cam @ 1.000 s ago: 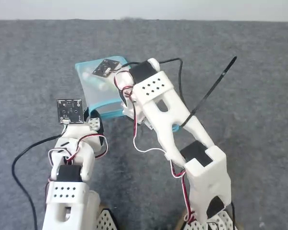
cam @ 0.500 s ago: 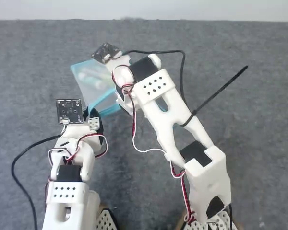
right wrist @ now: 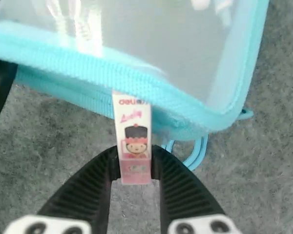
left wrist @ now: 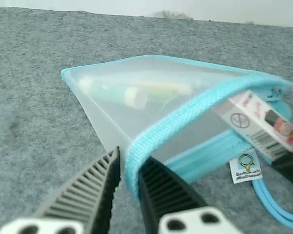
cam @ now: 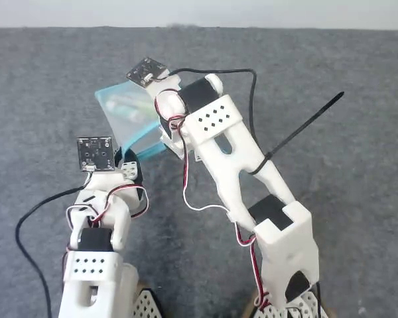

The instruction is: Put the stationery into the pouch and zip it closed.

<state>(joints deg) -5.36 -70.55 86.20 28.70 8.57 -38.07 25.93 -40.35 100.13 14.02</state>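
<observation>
While the left gripper [left wrist: 128, 162] clamps the blue zipper band of the translucent pouch [left wrist: 151, 109], that edge stands raised off the grey felt table cover [left wrist: 29, 126] and the mouth gapes. Right gripper [right wrist: 134, 155]: jaws clenched on a small pink eraser box [right wrist: 132, 122], its far end poked into the mouth between the two zipper bands. Inside the pouch: a green-and-white capped stick [left wrist: 122, 93]. A blue cord loop [left wrist: 276, 204] lies just beside the pouch.

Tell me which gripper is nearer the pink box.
Right. The right gripper is shut on the pink box; the left gripper pinches the pouch at its zipper edge, apart from the box.
</observation>
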